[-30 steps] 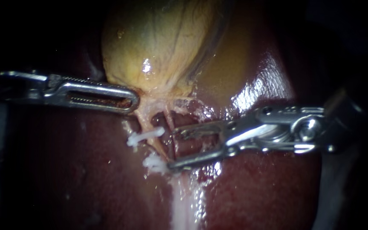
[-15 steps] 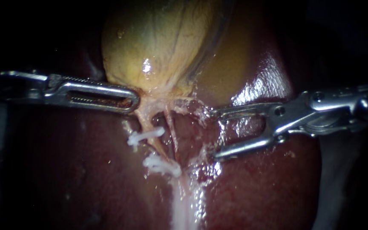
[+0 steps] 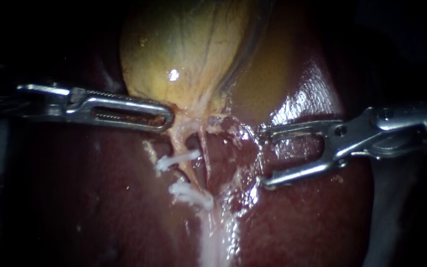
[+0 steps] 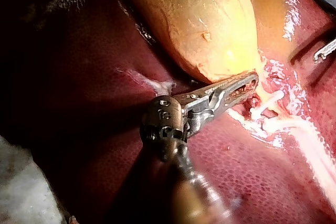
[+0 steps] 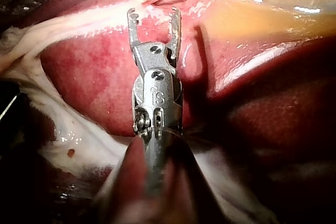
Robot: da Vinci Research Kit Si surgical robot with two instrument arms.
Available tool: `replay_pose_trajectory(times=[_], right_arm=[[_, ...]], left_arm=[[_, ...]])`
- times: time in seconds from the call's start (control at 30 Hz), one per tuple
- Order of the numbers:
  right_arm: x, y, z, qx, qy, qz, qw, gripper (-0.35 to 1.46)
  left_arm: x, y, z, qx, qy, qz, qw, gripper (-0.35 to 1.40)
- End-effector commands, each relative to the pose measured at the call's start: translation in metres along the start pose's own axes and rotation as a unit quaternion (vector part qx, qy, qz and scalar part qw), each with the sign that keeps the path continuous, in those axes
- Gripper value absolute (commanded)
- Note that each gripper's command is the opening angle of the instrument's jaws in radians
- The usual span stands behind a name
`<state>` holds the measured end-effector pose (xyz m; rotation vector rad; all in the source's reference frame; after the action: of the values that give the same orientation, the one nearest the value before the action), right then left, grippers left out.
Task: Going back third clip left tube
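Withdrawn rightward off the left tube (image 3: 188,173), the right instrument (image 3: 264,158) stands clear with jaws spread and empty while the left instrument (image 3: 166,117) pinches the gallbladder (image 3: 184,49) neck; retreat is best kept straight, sparing the white clips (image 3: 176,160) and liver (image 3: 100,198).

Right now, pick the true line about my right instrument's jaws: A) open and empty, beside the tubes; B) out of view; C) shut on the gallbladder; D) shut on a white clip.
A: the right instrument shows a clear gap between its jaws, with only liver behind.
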<state>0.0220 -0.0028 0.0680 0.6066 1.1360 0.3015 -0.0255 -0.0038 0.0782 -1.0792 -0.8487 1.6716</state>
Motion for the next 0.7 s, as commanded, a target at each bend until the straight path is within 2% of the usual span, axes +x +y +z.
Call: replay_pose_trajectory(times=[0.03, 0.23, 0.7], right_arm=[[0.0, 0.0, 0.0, 0.0, 0.0, 0.0, 1.0, 0.5], [0.0, -0.0001, -0.0001, 0.0, 0.0, 0.0, 1.0, 0.5], [0.0001, -0.0001, 0.0, 0.0, 0.0, 0.0, 1.0, 0.5]], left_arm=[[0.0001, 0.0, 0.0005, -0.001, -0.002, 0.0, 1.0, -0.35], [-0.0005, -0.0002, 0.0029, -0.006, -0.007, 0.004, 0.9999, -0.35], [-0.0006, -0.0002, 0.003, -0.005, -0.008, 0.004, 0.9999, -0.35]])
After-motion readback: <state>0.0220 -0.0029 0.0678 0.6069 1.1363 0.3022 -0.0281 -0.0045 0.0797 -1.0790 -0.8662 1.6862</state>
